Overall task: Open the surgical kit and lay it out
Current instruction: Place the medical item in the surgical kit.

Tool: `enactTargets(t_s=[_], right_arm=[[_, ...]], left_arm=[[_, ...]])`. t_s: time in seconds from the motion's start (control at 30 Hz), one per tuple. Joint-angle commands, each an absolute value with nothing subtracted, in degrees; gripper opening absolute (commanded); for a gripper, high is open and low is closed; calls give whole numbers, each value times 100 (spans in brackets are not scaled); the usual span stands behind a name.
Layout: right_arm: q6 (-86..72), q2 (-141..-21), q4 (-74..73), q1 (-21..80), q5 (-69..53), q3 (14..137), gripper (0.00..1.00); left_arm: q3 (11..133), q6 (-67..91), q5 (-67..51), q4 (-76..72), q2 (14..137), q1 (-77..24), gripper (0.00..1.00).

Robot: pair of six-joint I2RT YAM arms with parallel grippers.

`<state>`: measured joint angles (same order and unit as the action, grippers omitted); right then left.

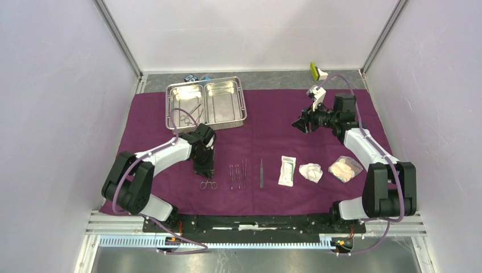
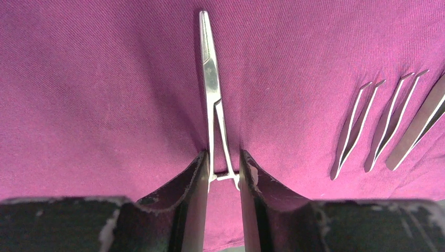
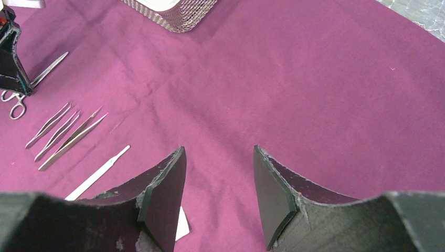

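Observation:
The purple cloth wrap (image 1: pixel 273 136) lies spread over the table. On it, at the back left, is the steel tray (image 1: pixel 244 105), with instruments still in its left compartment. My left gripper (image 1: pixel 204 170) (image 2: pixel 224 157) is down on the cloth with its fingers slightly open, close on either side of the shanks of the slim forceps (image 2: pixel 212 89) (image 1: pixel 208 183), which lie flat. To their right lie tweezers (image 2: pixel 362 126) (image 1: pixel 237 173), a flat metal handle (image 1: pixel 261 172), the white packet (image 1: pixel 287 170) and a gauze wad (image 1: pixel 311 172). My right gripper (image 1: pixel 299 122) (image 3: pixel 219 152) hovers open and empty.
A clear bag of pale wads (image 1: pixel 345 168) lies by the right arm. Behind the cloth are a small black-and-blue object (image 1: pixel 196 78) and a yellow-green and white item (image 1: pixel 317 70). The tray's mesh corner (image 3: pixel 178 16) shows far ahead of the right gripper.

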<state>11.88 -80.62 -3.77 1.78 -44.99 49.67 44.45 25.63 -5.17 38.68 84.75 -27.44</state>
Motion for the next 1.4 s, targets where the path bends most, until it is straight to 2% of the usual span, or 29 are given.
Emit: enactTargets(t_s=[0.0,0.93,1.37], right_arm=[[1283,-7923,-296,151,-4614,5028,56],[1792,-7827,-584,150,-4562,4818,56],[1819,-7753,-624,153,-4553,4794,56]], left_arm=[[4495,2396,-614,3665,8588,-2751,34],[4830,1969,-348,3656,8630,-2753,26],[4920,1889,-134,3691,8762,-2751,26]])
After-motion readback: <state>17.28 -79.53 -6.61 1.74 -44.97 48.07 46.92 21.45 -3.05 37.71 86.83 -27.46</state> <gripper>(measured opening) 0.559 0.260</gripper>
